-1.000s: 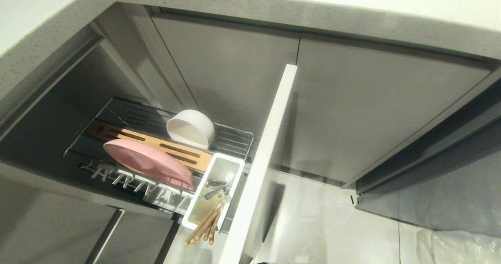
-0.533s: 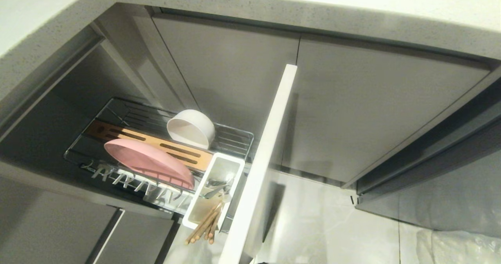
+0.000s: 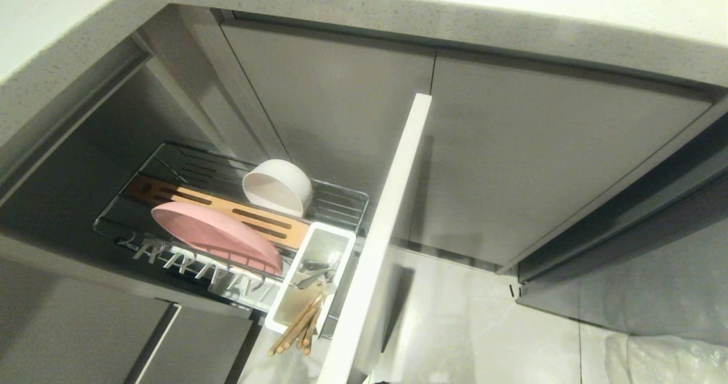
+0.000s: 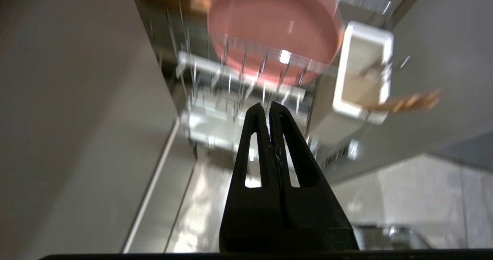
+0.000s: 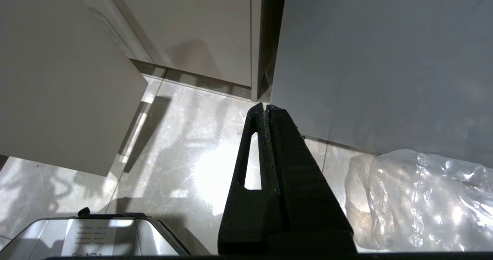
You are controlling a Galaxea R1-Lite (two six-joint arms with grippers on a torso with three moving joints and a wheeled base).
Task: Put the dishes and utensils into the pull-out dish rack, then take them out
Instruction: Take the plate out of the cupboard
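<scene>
Where chrome wire rack (image 3: 341, 202) sits: oval pink plate (image 3: 216, 237).

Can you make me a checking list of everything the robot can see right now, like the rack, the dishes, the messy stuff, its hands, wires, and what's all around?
Surface: pull-out dish rack is slid out from the cabinet, white front panel edge-on.
Job's things: pink plate stands on edge behind the metal prongs; white bowl lies tipped on its side on the wires; chopsticks and fork sit in the white caddy, chopsticks poking out.
Clutter: clear plastic bag on the floor.
Grippers: left gripper shut and empty, below the rack; right gripper shut and empty, over the floor.
Cables: nothing seen.
Surroundings: speckled countertop, grey cabinet doors, tiled floor.
</scene>
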